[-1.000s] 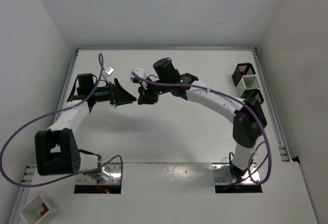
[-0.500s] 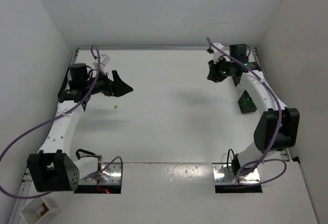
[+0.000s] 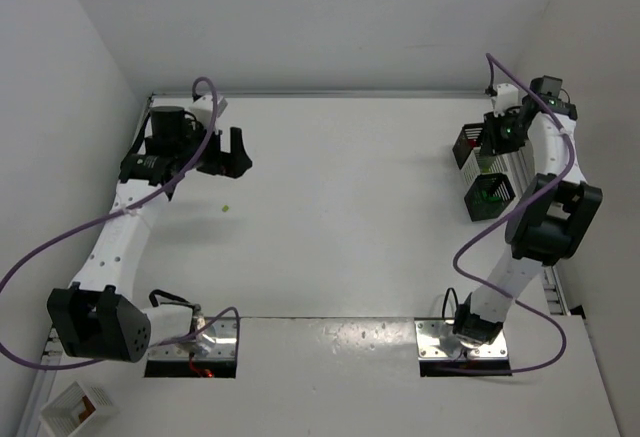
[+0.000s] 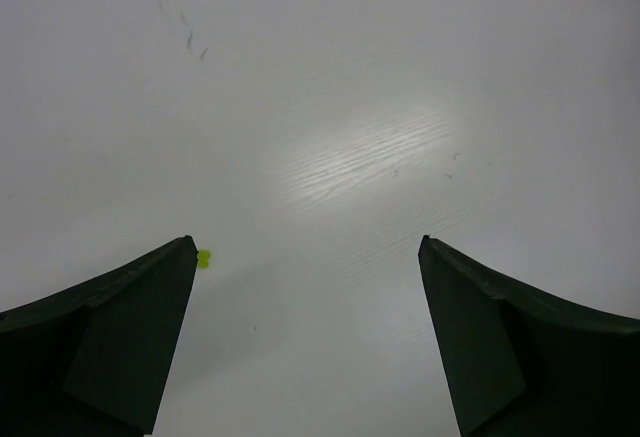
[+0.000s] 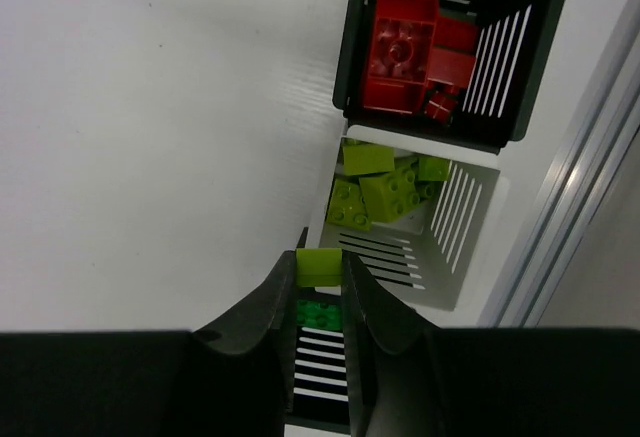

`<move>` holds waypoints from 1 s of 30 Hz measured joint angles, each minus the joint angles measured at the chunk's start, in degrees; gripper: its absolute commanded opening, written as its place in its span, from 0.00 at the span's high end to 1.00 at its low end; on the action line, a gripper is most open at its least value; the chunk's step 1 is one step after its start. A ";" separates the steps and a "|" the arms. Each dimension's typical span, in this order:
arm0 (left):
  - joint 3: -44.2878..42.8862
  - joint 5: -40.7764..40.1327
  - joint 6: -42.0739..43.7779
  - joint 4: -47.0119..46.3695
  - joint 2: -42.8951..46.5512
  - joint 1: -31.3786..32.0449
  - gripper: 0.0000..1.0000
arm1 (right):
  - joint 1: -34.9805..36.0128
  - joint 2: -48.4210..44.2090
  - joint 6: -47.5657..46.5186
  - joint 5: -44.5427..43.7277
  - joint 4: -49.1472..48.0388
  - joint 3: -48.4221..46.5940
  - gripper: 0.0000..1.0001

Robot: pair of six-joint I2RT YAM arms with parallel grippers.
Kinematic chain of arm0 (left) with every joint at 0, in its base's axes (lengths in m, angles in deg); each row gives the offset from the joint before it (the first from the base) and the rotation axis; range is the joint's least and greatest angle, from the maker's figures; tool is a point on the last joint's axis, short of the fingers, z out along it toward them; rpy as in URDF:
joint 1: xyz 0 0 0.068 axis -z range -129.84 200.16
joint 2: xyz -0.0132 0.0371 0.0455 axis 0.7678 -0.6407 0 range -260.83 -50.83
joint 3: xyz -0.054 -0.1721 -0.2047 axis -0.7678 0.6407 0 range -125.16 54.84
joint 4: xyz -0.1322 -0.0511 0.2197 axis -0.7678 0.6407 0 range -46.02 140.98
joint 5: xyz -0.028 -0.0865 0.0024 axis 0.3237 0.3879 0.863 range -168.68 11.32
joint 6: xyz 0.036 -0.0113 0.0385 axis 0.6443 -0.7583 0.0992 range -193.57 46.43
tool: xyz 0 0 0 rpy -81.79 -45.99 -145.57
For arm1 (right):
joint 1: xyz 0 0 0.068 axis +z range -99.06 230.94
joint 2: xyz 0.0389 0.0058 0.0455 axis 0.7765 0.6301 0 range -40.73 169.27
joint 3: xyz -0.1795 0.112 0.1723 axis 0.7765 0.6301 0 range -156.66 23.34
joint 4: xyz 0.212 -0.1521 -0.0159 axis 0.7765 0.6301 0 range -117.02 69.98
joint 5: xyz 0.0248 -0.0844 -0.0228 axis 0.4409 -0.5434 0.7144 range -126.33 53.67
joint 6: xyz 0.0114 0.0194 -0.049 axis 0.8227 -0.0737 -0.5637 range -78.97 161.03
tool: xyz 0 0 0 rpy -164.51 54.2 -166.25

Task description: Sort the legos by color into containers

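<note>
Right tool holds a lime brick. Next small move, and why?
Probably ease the right tool over the middle bin, then open: its lime brick hangs at that bin's far part, away from the green-brick bin, and lime bricks lie inside.

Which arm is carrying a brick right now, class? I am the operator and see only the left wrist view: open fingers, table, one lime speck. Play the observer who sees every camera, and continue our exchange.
Observer: The right gripper is, shut on a lime brick.
Operator: Where should it go?
Observer: A white slatted bin just below it holds lime bricks.
Operator: Any other bins?
Observer: Two black ones flank it: the red-brick bin beyond, the green-brick bin on the near side.
</note>
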 measured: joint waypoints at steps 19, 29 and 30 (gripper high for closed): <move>-0.63 -8.48 1.49 2.69 -3.32 0.98 0.01 | -1.60 3.93 1.36 -5.62 -0.76 -1.81 0.59; 2.84 -8.92 4.46 4.79 -3.15 1.01 0.03 | -1.36 3.98 2.19 -5.18 -1.79 -1.84 0.60; 2.84 -8.90 4.90 5.33 -3.21 1.01 0.06 | -1.20 3.87 2.23 -4.66 -1.77 -1.84 0.60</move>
